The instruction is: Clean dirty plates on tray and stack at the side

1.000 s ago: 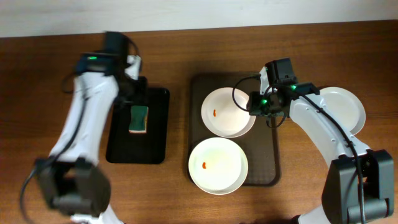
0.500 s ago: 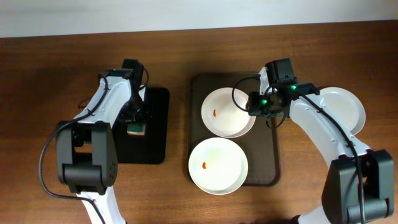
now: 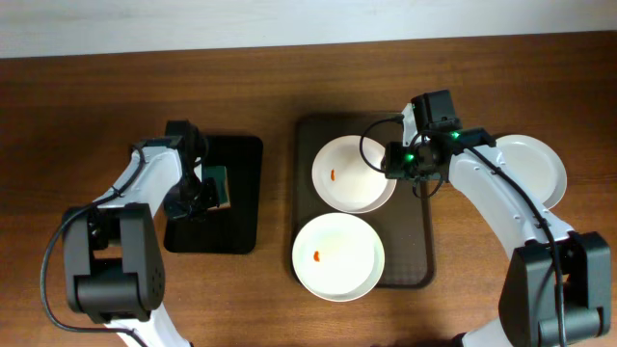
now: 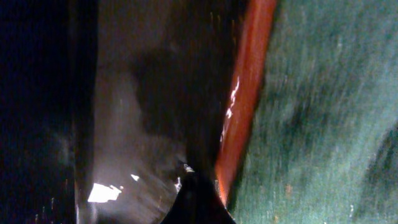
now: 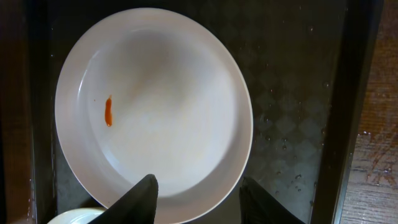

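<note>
– Dirty plates [image 3: 337,255]: how much of the cleaning can be counted as done?

– Very little, it is judged. At the left of the overhead frame the left gripper [image 3: 205,189] is seen low over the black tray [image 3: 241,159], right at the sponge [image 3: 221,183]. The sponge is not clasped, and the left wrist view is filled by a blurred green surface.

– And what is found in the middle?

– On the brown tray [image 3: 415,246] two plates are laid, the upper plate [image 3: 352,173] and the lower plate [image 3: 342,241]. Each is marked by an orange-red smear [image 3: 334,176], so neither is judged wiped. The right gripper [image 5: 202,199] is held with its fingers spread at the upper plate's right edge, and nothing is gripped.

– Has anything been stacked at the side?

– At the far right a third plate [image 3: 540,169] is lying on the table [image 3: 96,96], off the brown tray and partly hidden by the right arm. No smear is seen on the part shown, but whether it was cleaned cannot be told. Two plates are left to be wiped and stacked.
</note>
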`<action>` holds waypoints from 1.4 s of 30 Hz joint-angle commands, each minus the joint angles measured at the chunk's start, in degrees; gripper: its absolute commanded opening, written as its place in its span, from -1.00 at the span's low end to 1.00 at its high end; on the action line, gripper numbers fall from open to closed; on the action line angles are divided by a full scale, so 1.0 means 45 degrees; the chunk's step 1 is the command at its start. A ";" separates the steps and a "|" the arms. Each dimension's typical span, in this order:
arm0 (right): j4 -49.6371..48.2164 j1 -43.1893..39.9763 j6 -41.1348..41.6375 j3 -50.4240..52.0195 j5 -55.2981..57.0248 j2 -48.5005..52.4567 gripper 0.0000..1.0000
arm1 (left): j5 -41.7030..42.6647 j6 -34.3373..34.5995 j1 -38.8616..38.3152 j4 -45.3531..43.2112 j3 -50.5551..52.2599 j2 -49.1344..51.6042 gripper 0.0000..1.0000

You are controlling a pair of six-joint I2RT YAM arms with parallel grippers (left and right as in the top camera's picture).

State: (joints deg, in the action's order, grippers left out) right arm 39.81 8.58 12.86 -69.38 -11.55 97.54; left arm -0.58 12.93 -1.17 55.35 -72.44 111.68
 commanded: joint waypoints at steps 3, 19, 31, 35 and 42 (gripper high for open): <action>-0.0029 0.0010 -0.0097 -0.0180 -0.0063 -0.0214 -0.12 | 0.0656 0.0413 -0.0073 0.0627 -0.1195 -0.0719 -0.99; -0.0019 0.0010 -0.0092 -0.0180 -0.0073 -0.0214 -0.11 | 0.0175 -0.0525 -0.0767 -0.0432 -0.0894 -0.0695 -0.63; -0.0024 0.0010 -0.0092 -0.0180 -0.0073 -0.0214 -0.11 | -0.0053 -0.0515 -0.0767 -0.5017 0.1982 -0.0583 -0.84; -0.0019 0.0010 -0.0092 -0.0180 -0.0078 -0.0214 -0.11 | 0.0918 -0.2025 -0.0767 -0.2837 -0.0189 -0.0826 -0.99; -0.0019 0.0010 -0.0092 -0.0180 -0.0073 -0.0214 -0.11 | 0.0583 -0.2127 -0.0879 -0.1438 -0.1039 -0.0811 -0.10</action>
State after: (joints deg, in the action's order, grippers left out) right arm 39.86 8.58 12.88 -69.38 -11.57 97.54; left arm 2.74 4.01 -4.91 50.28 -77.93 108.44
